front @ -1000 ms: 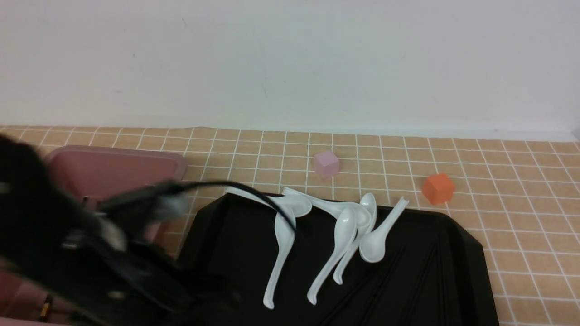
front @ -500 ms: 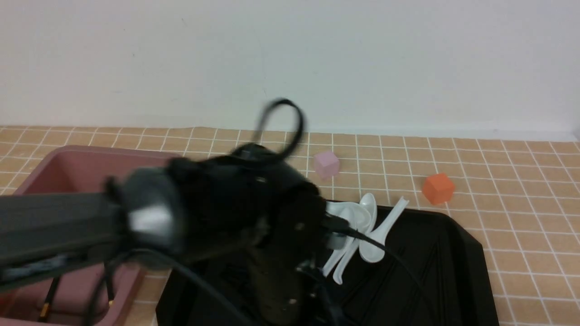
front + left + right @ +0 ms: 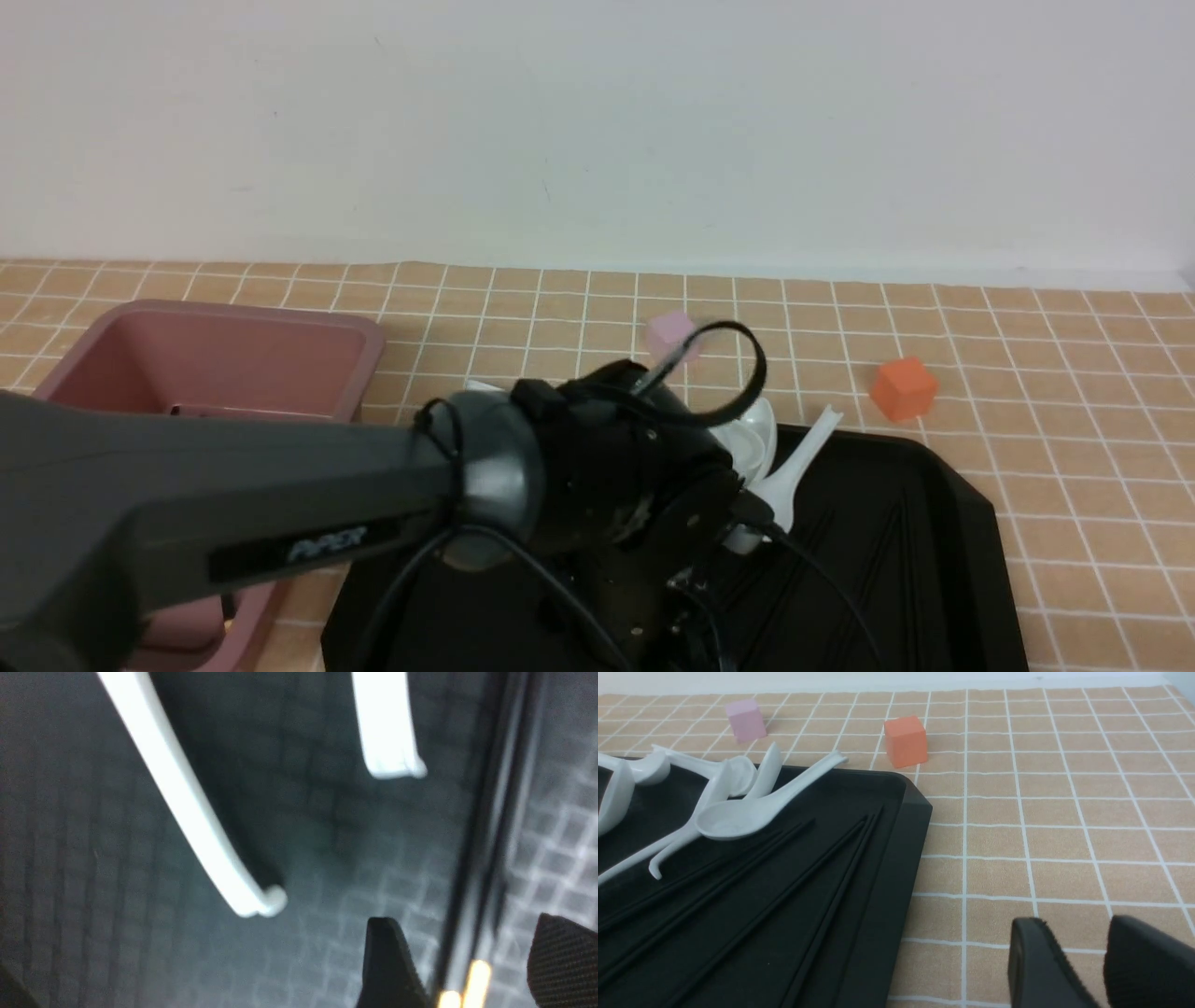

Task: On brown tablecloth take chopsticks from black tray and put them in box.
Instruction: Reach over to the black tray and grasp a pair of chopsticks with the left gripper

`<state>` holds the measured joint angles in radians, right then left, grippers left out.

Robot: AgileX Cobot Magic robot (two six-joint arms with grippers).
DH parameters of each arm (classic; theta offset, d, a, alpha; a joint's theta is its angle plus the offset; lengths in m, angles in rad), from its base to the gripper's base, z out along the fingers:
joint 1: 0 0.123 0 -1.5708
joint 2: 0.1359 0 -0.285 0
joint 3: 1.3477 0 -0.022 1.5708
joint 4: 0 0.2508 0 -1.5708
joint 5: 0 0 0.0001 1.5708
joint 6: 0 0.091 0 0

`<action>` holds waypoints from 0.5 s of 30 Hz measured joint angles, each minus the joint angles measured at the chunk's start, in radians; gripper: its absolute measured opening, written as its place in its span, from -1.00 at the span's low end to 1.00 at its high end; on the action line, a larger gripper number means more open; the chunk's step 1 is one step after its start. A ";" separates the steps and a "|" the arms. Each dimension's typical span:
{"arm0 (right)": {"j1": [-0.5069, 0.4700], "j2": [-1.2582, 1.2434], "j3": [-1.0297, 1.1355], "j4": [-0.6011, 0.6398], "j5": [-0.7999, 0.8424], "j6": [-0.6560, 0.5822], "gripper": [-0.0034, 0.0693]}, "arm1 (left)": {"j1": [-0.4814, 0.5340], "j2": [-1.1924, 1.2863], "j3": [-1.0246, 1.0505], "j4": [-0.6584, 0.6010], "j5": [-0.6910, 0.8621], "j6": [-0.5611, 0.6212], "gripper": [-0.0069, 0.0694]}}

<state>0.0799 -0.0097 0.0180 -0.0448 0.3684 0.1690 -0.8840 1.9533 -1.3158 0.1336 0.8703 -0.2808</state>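
Several black chopsticks [image 3: 808, 882] lie side by side on the black tray [image 3: 896, 858], which rests on the brown tablecloth [image 3: 1074, 420]. My left arm reaches over the tray [image 3: 934, 523] with its gripper [image 3: 465, 924] pointing down, open. Two gold-tipped chopsticks [image 3: 490, 812] run between its fingers [image 3: 387, 966] without being gripped. The pink box [image 3: 215, 355] stands to the left of the tray. Off the tray's right side, my right gripper [image 3: 1078, 924] hovers over bare cloth, its jaws a little apart and holding nothing.
White soup spoons [image 3: 738, 812] lie in a loose heap at the tray's far side, and two of their handles [image 3: 187, 812] pass close to my left gripper. A small pink cube [image 3: 745, 718] and an orange cube [image 3: 906, 742] sit on the cloth beyond the tray.
My left arm has swung right, from over the box to above the tray, now hiding most of the spoons. Its jaws have opened.
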 joint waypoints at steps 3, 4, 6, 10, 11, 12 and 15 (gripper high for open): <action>0.000 0.000 0.000 0.000 0.000 0.000 -0.25 | 0.000 0.012 0.000 0.002 -0.017 0.011 0.25; 0.000 0.000 0.000 0.000 0.000 0.000 -0.25 | 0.000 0.019 0.000 0.004 -0.020 0.016 0.25; 0.000 0.000 0.000 0.000 0.000 0.000 -0.25 | 0.000 0.027 -0.001 0.004 -0.023 0.021 0.25; 0.000 0.000 0.000 0.000 0.000 0.000 -0.25 | 0.000 0.046 -0.003 0.004 -0.027 0.025 0.25; 0.000 0.000 0.000 0.000 0.000 0.000 -0.25 | 0.000 0.051 -0.006 0.004 -0.025 0.025 0.25; 0.000 0.000 0.000 0.000 0.000 0.000 -0.25 | 0.000 0.052 -0.008 0.004 -0.023 0.026 0.25; 0.000 0.000 0.000 0.000 0.000 0.000 -0.25 | 0.000 0.059 -0.013 0.004 -0.019 0.028 0.21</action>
<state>0.0799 -0.0097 0.0180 -0.0448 0.3684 0.1690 -0.8840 2.0122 -1.3291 0.1375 0.8509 -0.2533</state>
